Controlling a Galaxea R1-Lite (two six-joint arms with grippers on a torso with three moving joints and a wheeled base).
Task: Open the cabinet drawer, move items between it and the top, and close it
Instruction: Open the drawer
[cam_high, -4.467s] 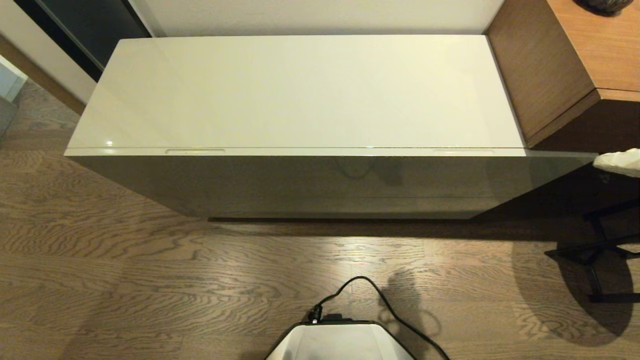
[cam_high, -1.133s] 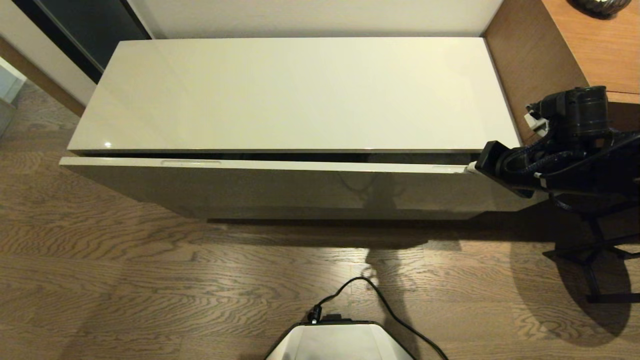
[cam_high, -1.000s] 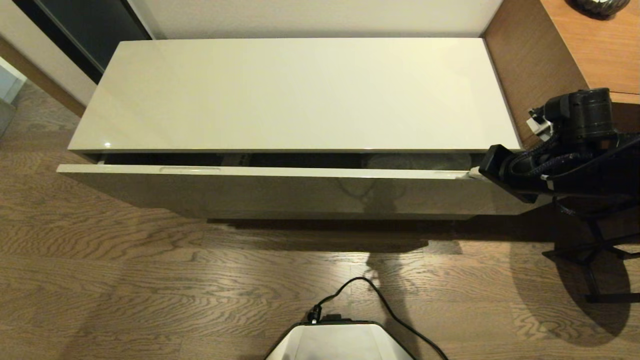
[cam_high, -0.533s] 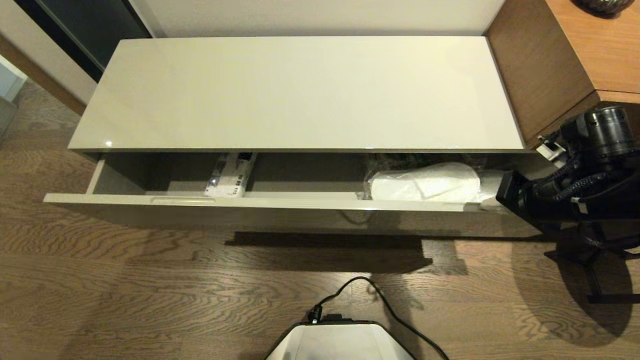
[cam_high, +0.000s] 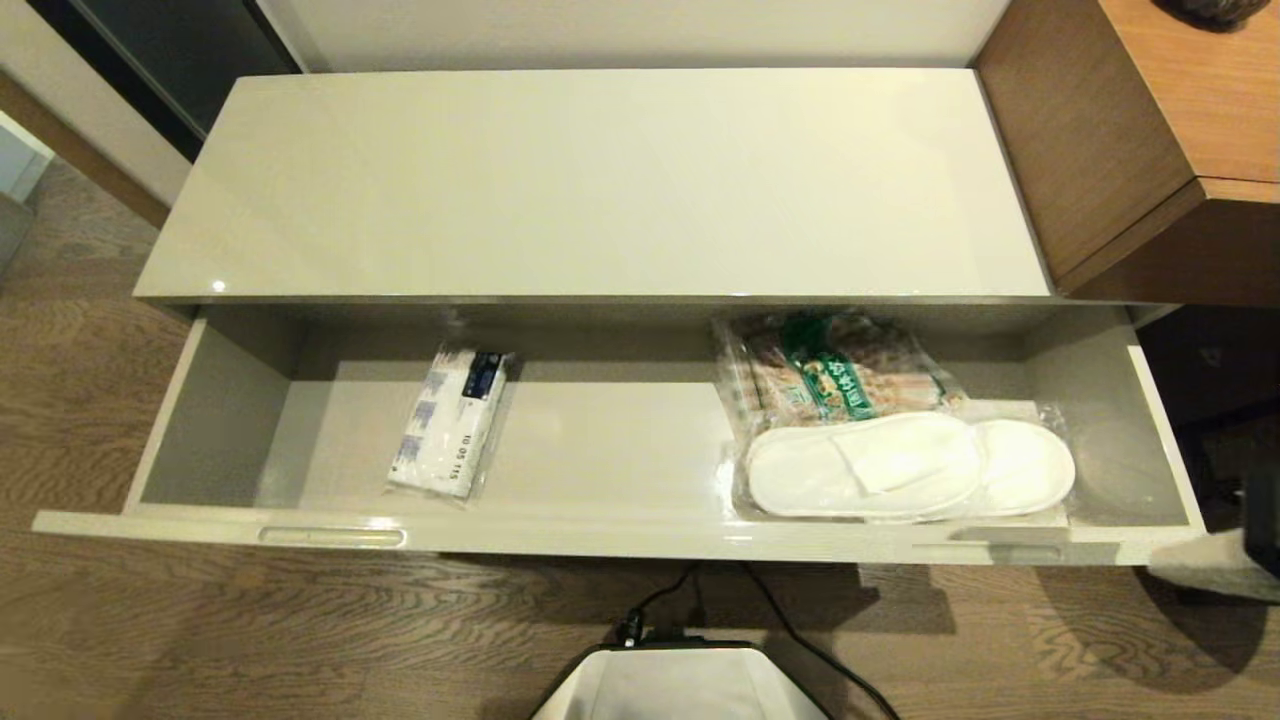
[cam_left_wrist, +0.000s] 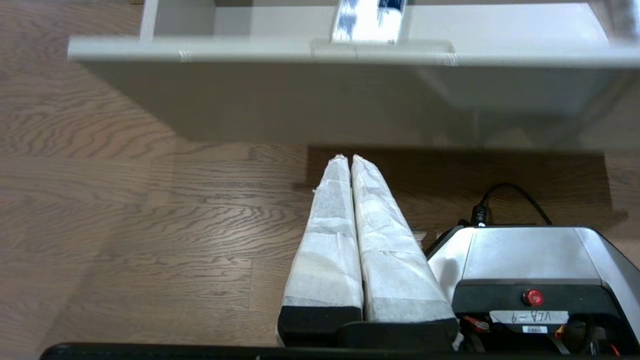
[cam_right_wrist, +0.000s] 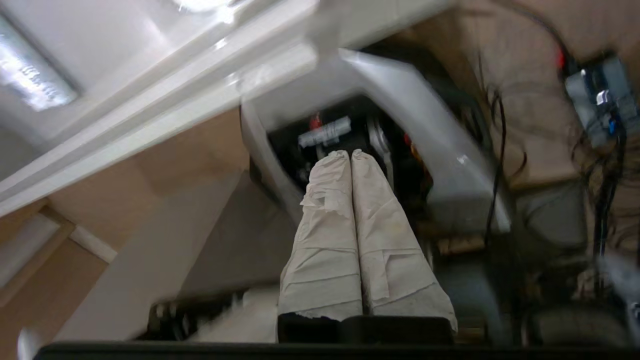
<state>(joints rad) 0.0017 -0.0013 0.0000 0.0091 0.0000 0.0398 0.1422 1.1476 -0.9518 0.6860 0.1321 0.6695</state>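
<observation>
Still being pulled open: cabinet drawer (cam_high: 640, 535) | slippers (cam_high: 905, 468), snack packet (cam_high: 835, 375) exposed | right claw (cam_right_wrist: 351, 155) together, left claw (cam_left_wrist: 350, 159) together | next: lift items.

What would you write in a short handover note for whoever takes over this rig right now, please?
Left end effector: shut, holding nothing, low over the floor in front of the drawer.
Right end effector: shut, holding nothing, at the drawer's right end.
Cabinet drawer: open, pulled far out.
Inside, right half: bagged white slippers lying partly over the brown-patterned packet behind them. Left of centre: tissue pack.
The top carries nothing.
Under way: drawer being opened.
Left: lift slippers and packet onto the top, then close the drawer.
</observation>
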